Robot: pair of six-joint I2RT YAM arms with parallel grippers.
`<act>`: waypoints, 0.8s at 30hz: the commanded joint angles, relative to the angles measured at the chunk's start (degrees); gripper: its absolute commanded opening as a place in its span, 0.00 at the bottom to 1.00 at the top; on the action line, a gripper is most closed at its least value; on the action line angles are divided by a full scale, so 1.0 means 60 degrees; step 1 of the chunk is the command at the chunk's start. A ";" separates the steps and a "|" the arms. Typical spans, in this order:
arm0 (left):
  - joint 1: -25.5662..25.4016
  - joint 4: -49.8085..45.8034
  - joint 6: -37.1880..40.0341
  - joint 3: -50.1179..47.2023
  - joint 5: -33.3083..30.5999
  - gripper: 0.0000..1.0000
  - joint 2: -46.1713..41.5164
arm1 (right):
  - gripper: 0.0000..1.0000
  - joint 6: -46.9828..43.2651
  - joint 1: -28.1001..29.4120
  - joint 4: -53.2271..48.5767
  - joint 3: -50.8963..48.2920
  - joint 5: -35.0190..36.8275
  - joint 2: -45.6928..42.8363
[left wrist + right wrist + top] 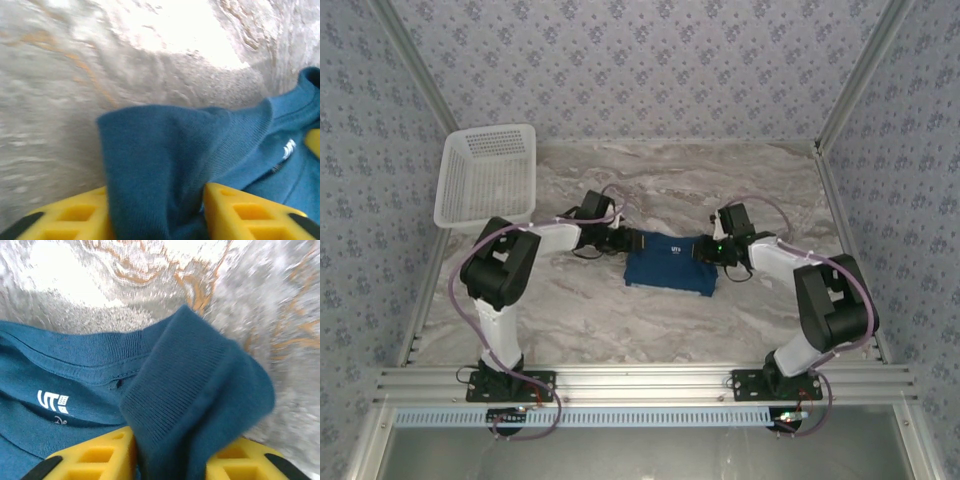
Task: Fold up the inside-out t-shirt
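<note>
left gripper (156, 202): t-shirt (165, 150) edge bunched between the jaws; pinched or loose, we can't tell.
right gripper (172, 452): same, ribbed cuff between the jaws.
t-shirt body: flat rectangle just beyond both jaws.
step: we'd spread wide, back out level, no snagging.

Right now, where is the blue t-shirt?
In the top view the t-shirt lies mid-table, between the left gripper at its left end and the right gripper at its right, with the white basket farther left.
</note>
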 commanded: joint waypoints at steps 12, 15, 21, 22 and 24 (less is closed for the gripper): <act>0.0038 -0.0863 0.0132 -0.1521 -0.0052 0.83 -0.2592 | 0.72 0.0442 0.0000 -0.1568 -0.0492 -0.0684 -0.1229; -0.0388 -0.0735 0.0117 -0.1313 0.0355 0.78 -0.2566 | 0.73 0.0724 0.0035 -0.0985 -0.0608 -0.0747 -0.0823; -0.0754 -0.0923 0.0759 -0.0429 0.0142 0.74 -0.2477 | 0.72 0.0861 0.0109 -0.0546 -0.0718 -0.0821 -0.0373; -0.0755 -0.0825 0.0831 -0.0285 0.0277 0.74 -0.2333 | 0.71 0.0861 0.0109 -0.0523 -0.0741 -0.0807 -0.0345; -0.0766 -0.0792 0.0799 0.0138 0.0485 0.73 -0.1915 | 0.69 0.0872 0.0108 -0.0472 -0.0774 -0.0805 -0.0234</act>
